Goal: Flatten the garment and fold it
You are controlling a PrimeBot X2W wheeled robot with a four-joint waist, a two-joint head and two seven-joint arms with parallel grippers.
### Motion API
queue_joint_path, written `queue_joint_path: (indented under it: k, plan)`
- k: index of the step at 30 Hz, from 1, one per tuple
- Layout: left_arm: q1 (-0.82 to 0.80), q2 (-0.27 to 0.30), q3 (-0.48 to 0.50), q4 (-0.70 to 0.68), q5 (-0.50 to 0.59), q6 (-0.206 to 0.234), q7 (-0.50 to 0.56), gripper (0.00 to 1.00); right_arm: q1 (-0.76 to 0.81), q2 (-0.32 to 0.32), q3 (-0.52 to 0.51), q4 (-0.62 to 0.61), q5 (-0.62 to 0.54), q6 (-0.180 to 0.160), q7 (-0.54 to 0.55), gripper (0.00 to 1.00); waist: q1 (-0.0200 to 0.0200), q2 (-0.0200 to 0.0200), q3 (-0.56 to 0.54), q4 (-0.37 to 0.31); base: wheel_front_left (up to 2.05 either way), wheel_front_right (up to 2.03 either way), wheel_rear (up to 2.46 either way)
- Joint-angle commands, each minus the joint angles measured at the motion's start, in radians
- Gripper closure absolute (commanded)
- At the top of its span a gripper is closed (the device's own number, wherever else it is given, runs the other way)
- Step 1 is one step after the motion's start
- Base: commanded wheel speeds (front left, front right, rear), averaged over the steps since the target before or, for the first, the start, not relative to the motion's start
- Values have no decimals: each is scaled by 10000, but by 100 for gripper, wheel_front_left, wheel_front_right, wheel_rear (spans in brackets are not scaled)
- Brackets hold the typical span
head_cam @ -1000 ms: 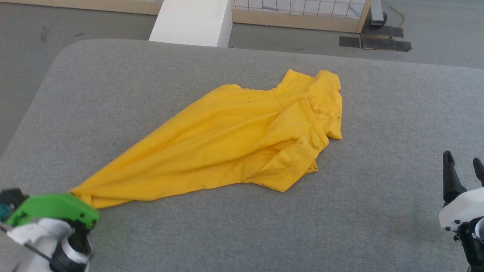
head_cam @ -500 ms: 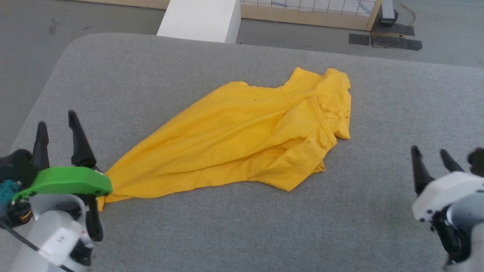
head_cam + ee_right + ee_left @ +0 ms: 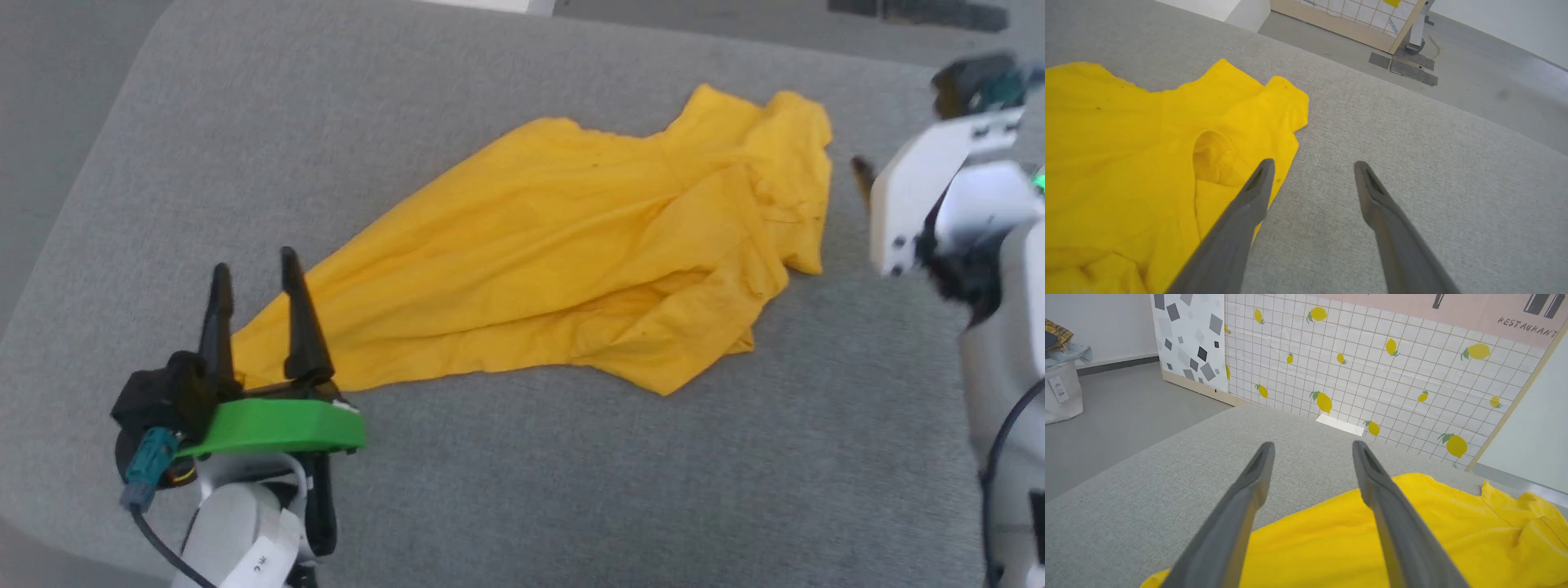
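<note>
The garment (image 3: pixel 571 245), a mustard-yellow T-shirt with its plain side up, lies wrinkled on the grey padded table (image 3: pixel 571 490). It narrows toward the lower left and its collar end is bunched at the right. My left gripper (image 3: pixel 254 261) stands open just above the narrow corner, holding nothing. In the left wrist view, the left gripper (image 3: pixel 1313 446) shows the garment (image 3: pixel 1453 522) lying beneath its spread fingers. My right gripper (image 3: pixel 864 175) hovers by the collar end, blurred. In the right wrist view, the right gripper (image 3: pixel 1313 164) is open beside the neck opening (image 3: pixel 1212 159).
A lemon-print grid panel (image 3: pixel 1372 367) stands beyond the table's far edge. A white basket of clothes (image 3: pixel 1061 396) sits on the grey floor to the left. A post foot and dark tape patches (image 3: pixel 1404 67) lie past the far right corner.
My left gripper opened and let go of the garment's narrow corner, then lifted. My right arm moved in beside the collar end. The head camera tilted down.
</note>
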Motion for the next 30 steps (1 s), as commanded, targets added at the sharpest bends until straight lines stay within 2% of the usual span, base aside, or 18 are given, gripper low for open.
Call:
queue_joint_path:
  k: [1,5,9,16,17,18,19,24,30]
  plan:
    - [-174,-145,52,39,175,-186,-35,0,-458,-149,23,251,-215,-15,223,0,0,0,767,721,0,0,0]
    - [-459,-486,125,182,253,-617,-35,0,-1451,-525,391,1045,-750,-15,688,0,0,0,1271,1169,0,0,0]
    - [-653,-604,95,351,264,-853,-35,0,-1883,-754,870,1664,-1097,-15,965,0,0,0,1644,1480,0,0,0]
    - [-811,-624,-133,439,-403,-805,-35,0,-1908,-812,1207,2429,-968,-15,1710,0,0,0,1746,1616,0,0,0]
    - [-836,-625,-144,458,-417,-786,-35,0,-1916,-822,1231,2453,-875,-15,1805,60,0,0,1705,1587,0,0,0]
    - [-852,-625,-154,480,-408,-778,-35,0,-1928,-816,1230,2436,-758,-15,1791,85,0,0,1650,1553,0,0,0]
    - [-869,-626,-165,507,-391,-780,-35,0,-1928,-828,1242,2425,-610,-15,1807,100,0,0,1566,1504,0,0,0]
    - [-837,-626,-125,701,-225,-885,-35,0,-1809,-989,1019,1857,368,-15,1323,100,0,0,916,1118,0,0,0]
    - [-621,-627,50,1004,43,-1094,-35,0,-380,-1627,213,22,1633,-15,775,100,0,0,-128,424,0,0,0]
